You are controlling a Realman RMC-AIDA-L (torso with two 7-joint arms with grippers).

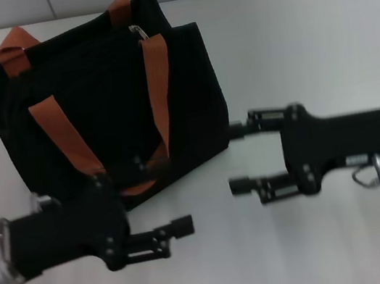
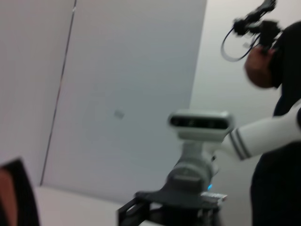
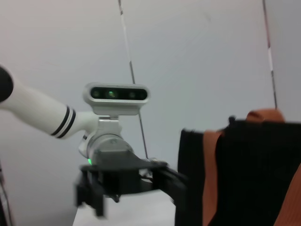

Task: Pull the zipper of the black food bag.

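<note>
Fingers of both the left gripper (image 1: 164,213) and right gripper (image 1: 240,156) gape empty beside the black food bag (image 1: 107,112); its soft fabric will likely sag, so pinch the small zipper (image 1: 138,32) up top.

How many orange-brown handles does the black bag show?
2: one orange-brown webbing handle draped over the black fabric bag's near face, the other at its far top edge, partly hidden.

One black food bag (image 1: 106,105) with two orange-brown handles (image 1: 154,82) and one silver zipper (image 1: 139,32) at its twelve o'clock edge is sitting on one table (image 1: 289,36), with two grippers, left (image 1: 151,215) and right (image 1: 240,156), flanking it.
</note>
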